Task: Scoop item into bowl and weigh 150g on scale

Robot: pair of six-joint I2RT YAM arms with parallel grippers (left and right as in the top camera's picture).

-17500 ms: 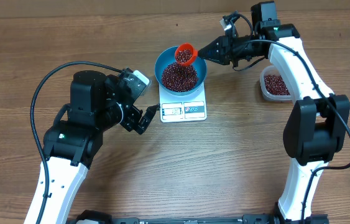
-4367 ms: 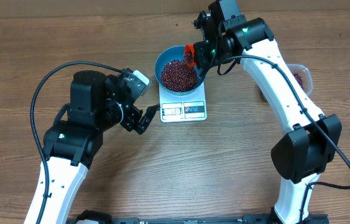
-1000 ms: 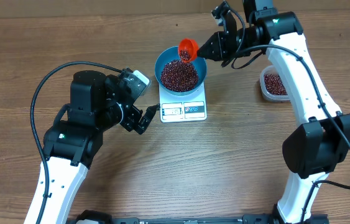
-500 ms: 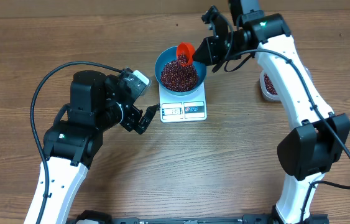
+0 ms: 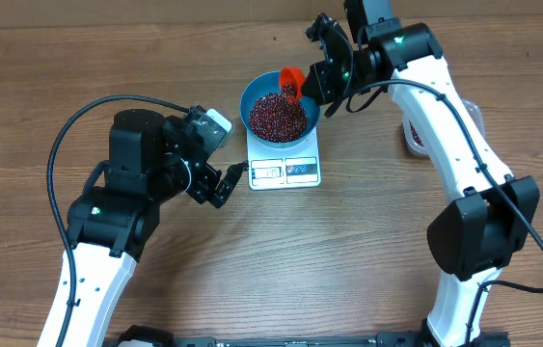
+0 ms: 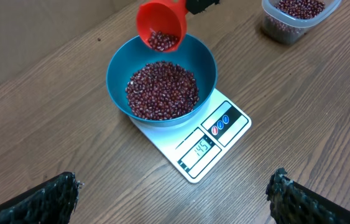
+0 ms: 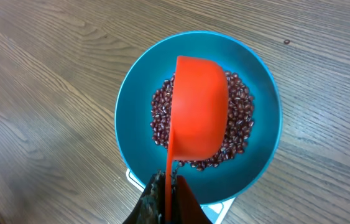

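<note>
Wooden table [image 5: 348,260], overhead view.

- Small flat white rectangular scale [image 5: 285,171] sits mid-table. Its display window and button marks run along the near edge. Digits show in the window but are too small to read with certainty.
- Round, deep, bright blue bowl [image 5: 251,96] stands on the far part of the scale, overhanging its far edge.
- Small dark red-brown beans [image 5: 278,116] lie in a loose heap in the bowl, covering the bottom and banked partway up the walls.
- Orange-red plastic scoop [image 5: 291,81] hangs above the bowl's far-right rim. It is tipped, with its mouth angled down toward the heap. The left wrist view shows a few beans inside the cup.
- Right gripper [image 5: 313,85] reaches in from the far right, jaws pressed together on the scoop's handle. Its own wrist view shows the dark fingers [image 7: 156,196] pinching the thin handle edge-on.
- Left gripper [image 5: 228,183] sits just left of the scale's near-left corner, apart from it. Its jaws are spread wide with nothing between them. Both fingertips frame the bottom corners of its own view.
- Clear plastic tub [image 6: 280,30] with more beans stands well to the right of the scale, partly hidden behind the right arm from overhead.
</note>
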